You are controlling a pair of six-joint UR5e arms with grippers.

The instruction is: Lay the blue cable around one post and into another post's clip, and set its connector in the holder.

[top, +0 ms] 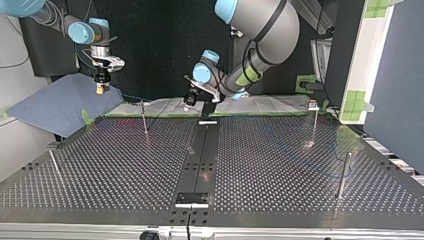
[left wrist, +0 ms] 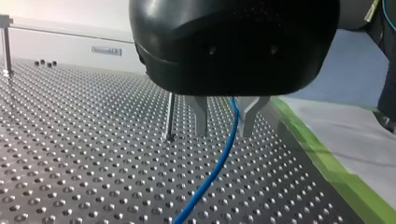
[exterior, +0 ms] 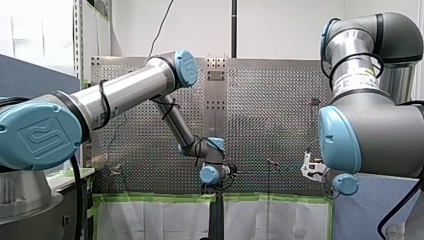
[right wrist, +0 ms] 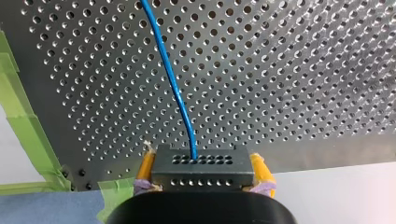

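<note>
Yellow-padded right gripper (right wrist: 201, 164) clamps the connector (right wrist: 201, 173); left gripper (left wrist: 225, 120) stands open astride blue cable (left wrist: 211, 173), post (left wrist: 169, 116) just beside.

cable (left wrist: 218, 164) between left gripper (left wrist: 224, 132) fingers (post (left wrist: 170, 116) beside), connector (right wrist: 202, 172) in right gripper (right wrist: 203, 166)

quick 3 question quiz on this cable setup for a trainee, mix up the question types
1. True or false: the right hand grips the connector between its yellow pads.
2. In the left wrist view, where does the blue cable run?
A. between the left hand's fingers
B. wound around a post
C. into the holder
3. What colour is the tape along the edge of the table?

Key: 1 true; 2 A; 3 green.
</note>
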